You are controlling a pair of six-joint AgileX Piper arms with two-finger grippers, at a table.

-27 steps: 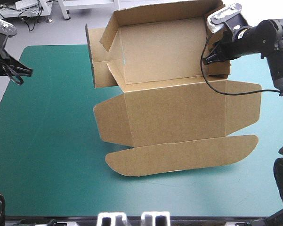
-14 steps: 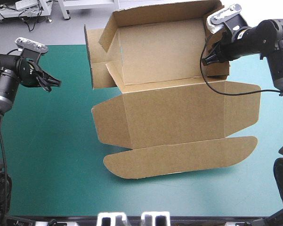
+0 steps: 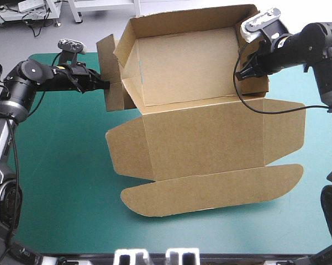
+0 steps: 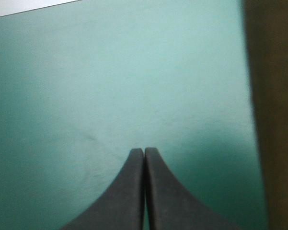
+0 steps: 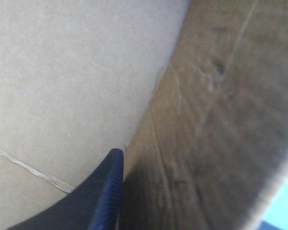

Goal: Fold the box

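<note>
The brown box [image 3: 204, 127] lies mid-table with its far part raised into walls and its lid panel and rounded front flap [image 3: 210, 190] flat toward the near edge. My left gripper [image 3: 104, 86] is shut, its tip against the outside of the box's left side flap [image 3: 114, 88]. In the left wrist view the shut gripper [image 4: 144, 151] hovers over the cover with the box [image 4: 273, 120] beside it. My right gripper [image 3: 242, 73] sits at the right wall. In the right wrist view one of its black fingers [image 5: 105, 187] lies inside that wall [image 5: 206, 120], which hides the other.
Bare teal-green cover [image 3: 61, 182] stretches to the left of the box and along the near edge. The box's far wall reaches past the table's far edge. The lid's right wing [image 3: 284, 130] lies close to the right edge.
My left arm has swung in from the table's left edge to the box's left side flap, and that flap has turned inward. The right gripper has stayed on the right wall.
</note>
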